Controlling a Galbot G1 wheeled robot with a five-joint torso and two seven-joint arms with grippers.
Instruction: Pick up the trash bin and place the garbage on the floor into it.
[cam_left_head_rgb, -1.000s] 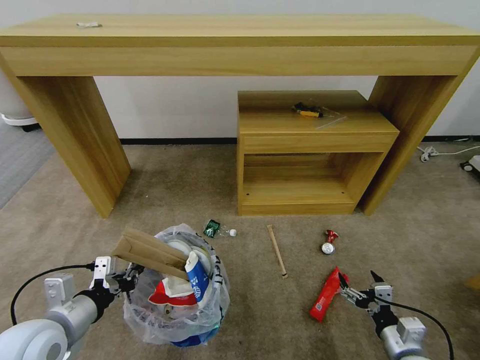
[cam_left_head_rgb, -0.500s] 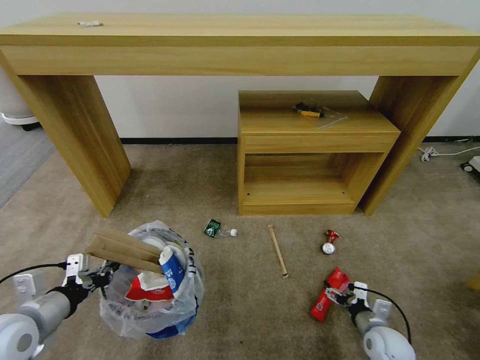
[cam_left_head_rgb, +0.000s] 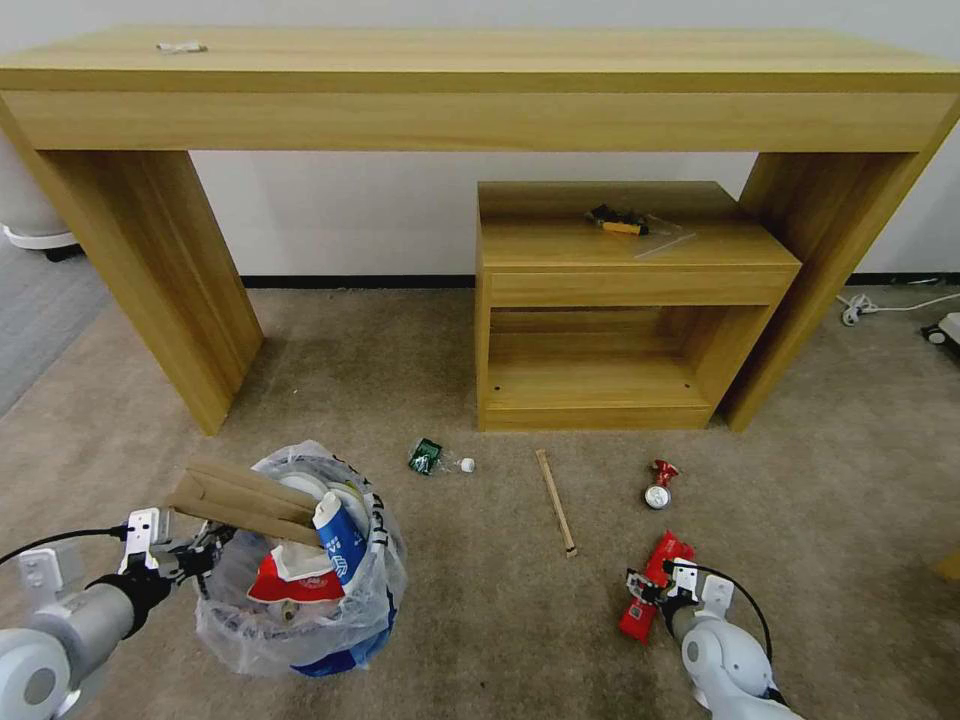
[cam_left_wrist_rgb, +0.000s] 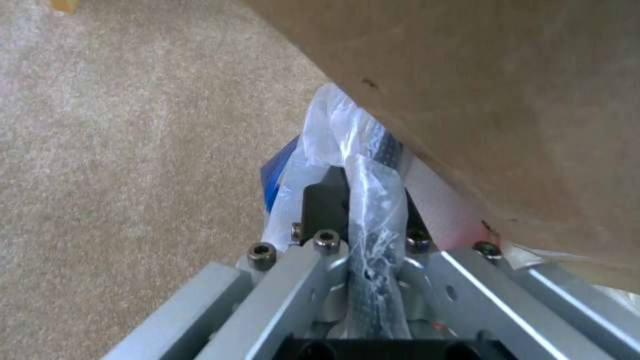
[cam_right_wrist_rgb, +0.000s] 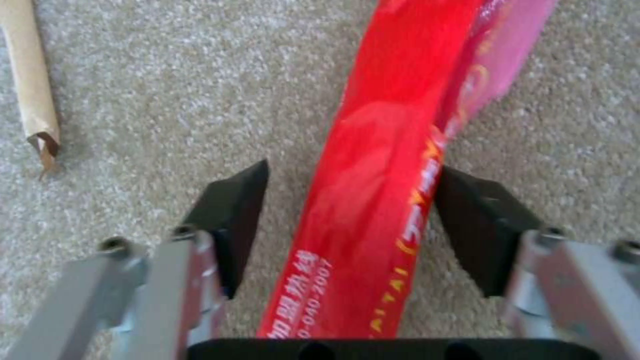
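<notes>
The blue trash bin (cam_left_head_rgb: 335, 660), lined with a crinkly plastic bag (cam_left_wrist_rgb: 347, 145), hangs at the lower left. My left gripper (cam_left_head_rgb: 195, 560) is shut on its bagged rim (cam_left_wrist_rgb: 373, 210). Cardboard (cam_left_head_rgb: 245, 497), a blue carton (cam_left_head_rgb: 340, 535) and a red-white cup (cam_left_head_rgb: 285, 580) stick out of it. My right gripper (cam_left_head_rgb: 655, 592) is low over the carpet floor (cam_left_head_rgb: 480, 600), open, straddling the red wrapper (cam_right_wrist_rgb: 380, 200). One pad (cam_right_wrist_rgb: 477, 220) touches the wrapper's edge and the other (cam_right_wrist_rgb: 230, 220) stands apart. A stick (cam_left_head_rgb: 555, 500), a red can (cam_left_head_rgb: 658, 485) and a small bottle (cam_left_head_rgb: 430, 457) lie on the floor.
A long wooden desk (cam_left_head_rgb: 480, 90) spans the back, with a low wooden cabinet (cam_left_head_rgb: 620, 300) under it. A black-yellow item in a clear bag (cam_left_head_rgb: 615, 220) rests on the cabinet. Cables (cam_left_head_rgb: 880, 300) lie at the right wall, grey carpet (cam_left_head_rgb: 40, 310) at the left.
My left arm carried the bin to the left, then held still. My right gripper came down and forward onto the red wrapper, its fingers now on either side of it.
</notes>
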